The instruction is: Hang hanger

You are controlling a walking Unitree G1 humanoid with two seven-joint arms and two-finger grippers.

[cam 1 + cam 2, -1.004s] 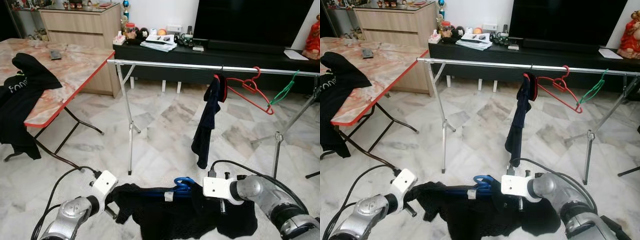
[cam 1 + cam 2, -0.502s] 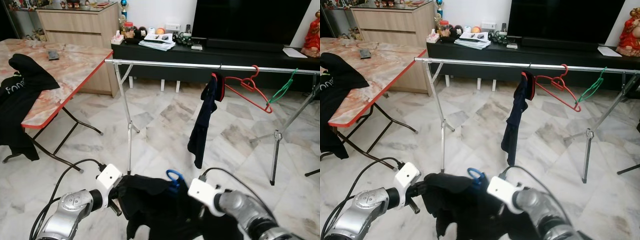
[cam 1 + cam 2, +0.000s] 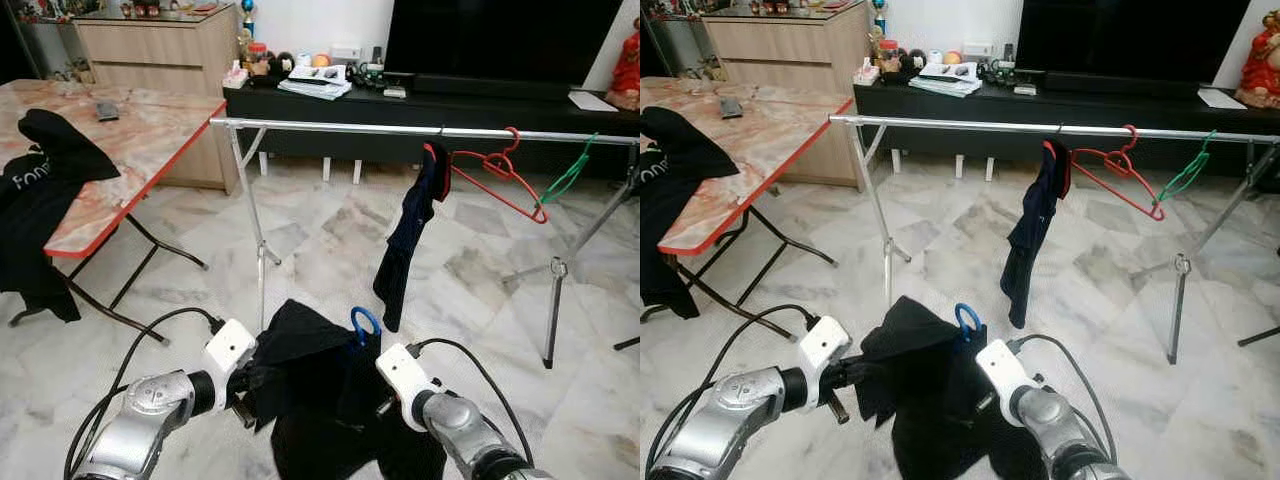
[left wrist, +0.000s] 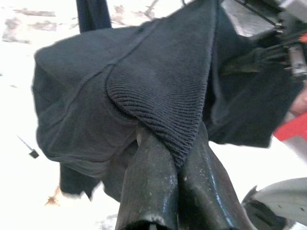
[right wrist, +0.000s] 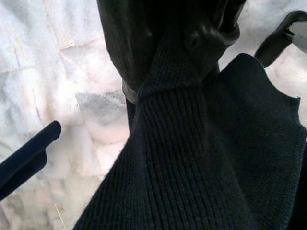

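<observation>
The left one raised since earlier, both grippers' fingers (image 4: 158, 177) pinch a black garment (image 3: 320, 380) on a blue-hooked hanger (image 3: 364, 322).

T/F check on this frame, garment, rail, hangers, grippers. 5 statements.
1. Both grippers are shut on the black garment. True: left gripper and right gripper each pinch knit fabric.
2. The blue hanger hook is already over the rail. False: it sticks up from the garment, well below the rail.
3. A red hanger hangs on the rail. True.
4. The green hanger lies on the floor. False: it hangs on the rail, by its right end.
5. The table has nothing on it. False: a black shirt drapes over its edge.
</observation>
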